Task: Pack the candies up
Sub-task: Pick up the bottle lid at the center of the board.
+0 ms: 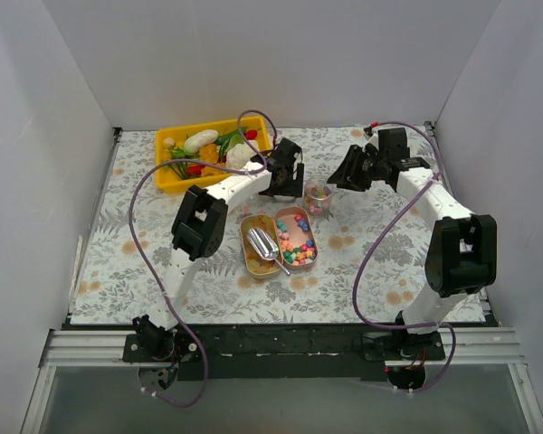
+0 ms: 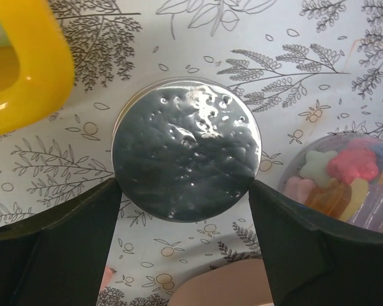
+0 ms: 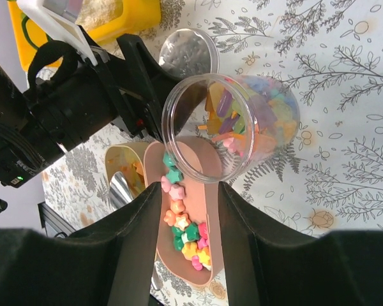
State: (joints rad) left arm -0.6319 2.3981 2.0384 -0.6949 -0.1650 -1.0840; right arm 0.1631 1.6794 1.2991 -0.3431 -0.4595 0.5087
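Note:
A clear jar partly filled with pastel candies stands open on the cloth. Its silver lid lies flat beside it. My left gripper is open and low over the lid, with its fingertips on either side of the lid's near edge. My right gripper is open and empty, just short of the jar's mouth. More colourful candies lie in a pink tray. A metal scoop rests in a tan tray of yellow-orange candies.
A yellow tray of toy vegetables stands at the back left, close to the left gripper; its corner shows in the left wrist view. The right gripper hovers right of the jar. White walls enclose three sides.

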